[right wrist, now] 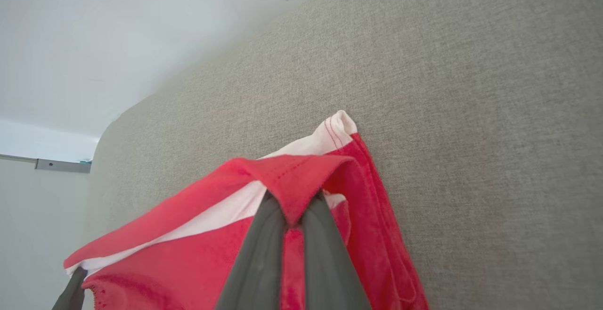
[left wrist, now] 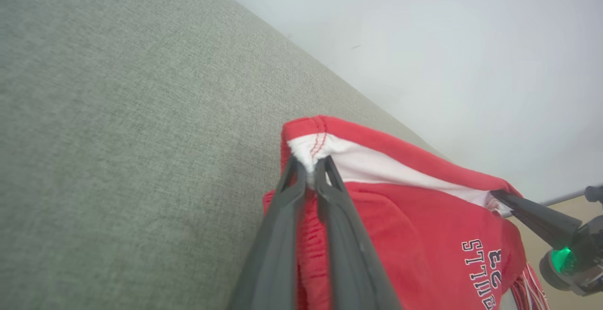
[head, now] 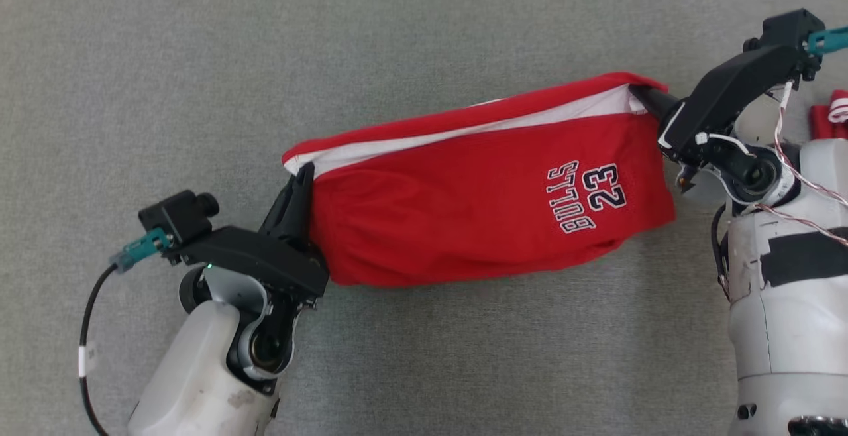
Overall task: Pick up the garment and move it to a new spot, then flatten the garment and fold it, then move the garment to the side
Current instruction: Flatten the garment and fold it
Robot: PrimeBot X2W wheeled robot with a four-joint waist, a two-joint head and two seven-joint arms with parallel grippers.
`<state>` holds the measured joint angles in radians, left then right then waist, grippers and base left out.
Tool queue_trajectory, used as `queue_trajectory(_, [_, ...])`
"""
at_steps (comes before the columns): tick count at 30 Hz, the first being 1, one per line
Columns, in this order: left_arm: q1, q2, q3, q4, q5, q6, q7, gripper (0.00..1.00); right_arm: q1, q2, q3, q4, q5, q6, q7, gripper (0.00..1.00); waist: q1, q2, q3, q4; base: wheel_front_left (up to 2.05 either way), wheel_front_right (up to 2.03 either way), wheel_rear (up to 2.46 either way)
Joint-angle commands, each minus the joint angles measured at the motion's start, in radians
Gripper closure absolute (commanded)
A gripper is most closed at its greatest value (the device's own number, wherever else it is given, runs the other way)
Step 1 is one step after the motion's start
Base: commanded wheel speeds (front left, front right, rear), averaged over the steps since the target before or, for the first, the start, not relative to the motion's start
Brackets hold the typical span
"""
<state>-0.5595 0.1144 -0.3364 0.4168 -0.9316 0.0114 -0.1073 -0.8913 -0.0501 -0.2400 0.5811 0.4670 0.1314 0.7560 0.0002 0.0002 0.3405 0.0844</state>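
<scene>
Head view: two grippers (head: 303,176) (head: 640,95) clamp one garment (head: 464,211).

Right gripper (right wrist: 292,204): two long dark grey fingers pinched together on a folded red hem of the red knit garment (right wrist: 188,258). A white band runs beneath that hem, and a white stitched corner stands above the fingertips. The grey woven-fabric bench (right wrist: 471,112) lies behind the garment. At lower left, the left gripper (right wrist: 74,281) meets the garment's far end. Pale wall (right wrist: 70,41) at upper left.
</scene>
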Motion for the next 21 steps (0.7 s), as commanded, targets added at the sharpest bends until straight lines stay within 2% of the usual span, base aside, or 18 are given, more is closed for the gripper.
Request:
queue_trajectory(1, [-0.019, -0.004, -0.001, 0.014, 0.007, 0.002, -0.008, 1.0, -0.013, -0.001, 0.0, 0.022, -0.012, -0.002, -0.016, 1.0, -0.0002, -0.0002, 0.023, 0.02, 0.0, 0.0, 0.0])
queue_trajectory(2, [-0.03, -0.006, -0.002, 0.024, 0.008, 0.0, -0.009, 1.0, -0.024, -0.001, -0.002, 0.04, -0.017, -0.002, -0.028, 1.0, -0.0002, -0.0002, 0.028, 0.022, 0.0, 0.0, 0.0])
queue_trajectory(3, [-0.04, -0.009, -0.003, 0.035, 0.007, -0.001, -0.012, 0.78, -0.033, -0.001, -0.002, 0.056, -0.022, -0.002, -0.042, 1.0, -0.0002, -0.0002, 0.031, 0.024, 0.0, 0.0, 0.0])
queue_trajectory(5, [-0.055, -0.015, -0.015, 0.052, 0.008, -0.014, -0.006, 0.0, -0.046, -0.001, -0.009, 0.091, -0.033, -0.002, -0.07, 0.98, -0.0002, -0.0002, 0.035, 0.026, 0.0, 0.0, 0.0])
queue_trajectory(6, [-0.064, -0.016, -0.016, 0.059, 0.01, -0.021, -0.013, 0.0, -0.053, -0.001, -0.015, 0.108, -0.037, -0.002, -0.085, 0.22, -0.0002, -0.0002, 0.036, 0.026, 0.0, 0.0, 0.0])
queue_trajectory(7, [-0.069, -0.018, -0.016, 0.066, 0.009, -0.026, -0.02, 0.0, -0.059, -0.001, -0.017, 0.121, -0.04, -0.002, -0.098, 0.0, -0.0002, -0.0002, 0.036, 0.026, 0.0, 0.0, 0.0])
queue_trajectory(12, [-0.074, -0.016, -0.022, 0.097, 0.022, -0.052, -0.063, 0.0, -0.073, -0.001, -0.016, 0.169, -0.041, -0.002, -0.15, 0.0, -0.0002, -0.0002, 0.017, 0.021, 0.0, 0.0, 0.0])
queue_trajectory(21, [0.011, 0.043, -0.022, 0.096, 0.117, -0.084, -0.147, 0.0, 0.007, -0.013, 0.02, 0.157, -0.038, -0.002, -0.158, 0.0, -0.0002, -0.0002, -0.079, 0.005, 0.0, 0.0, 0.0])
